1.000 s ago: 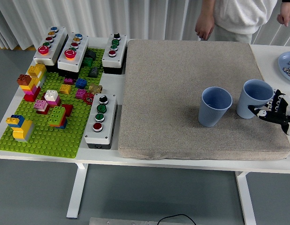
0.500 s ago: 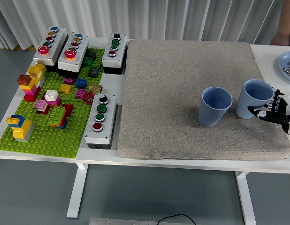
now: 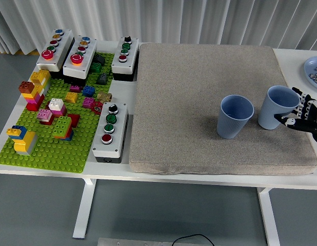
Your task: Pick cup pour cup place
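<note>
1. Closing on the right blue cup (image 3: 277, 106) is the step in hand: the right hand (image 3: 303, 116) comes in from the right edge with its fingers (image 3: 298, 108) curled at the cup's right wall, at or just short of contact, and the cup seems to sit on the grey mat (image 3: 210, 97), so I judge the grasp not yet firm
2. That cup stands upright at the mat's right side, just beside the left blue cup (image 3: 234, 116), the two apart with a narrow gap between them
3. To do this well, wrap the fingers around the cup's middle, below the rim, with the thumb opposite; whether the thumb is already round the front I cannot tell
4. Squeeze gently, since a thin cup could dent or slip
5. Lift straight up before any sideways move, so the neighbour is not knocked
6. Pouring then calls for a tilt leftward over the other cup's open mouth
7. What either cup holds cannot be made out from here
8. No left arm shows anywhere
</note>
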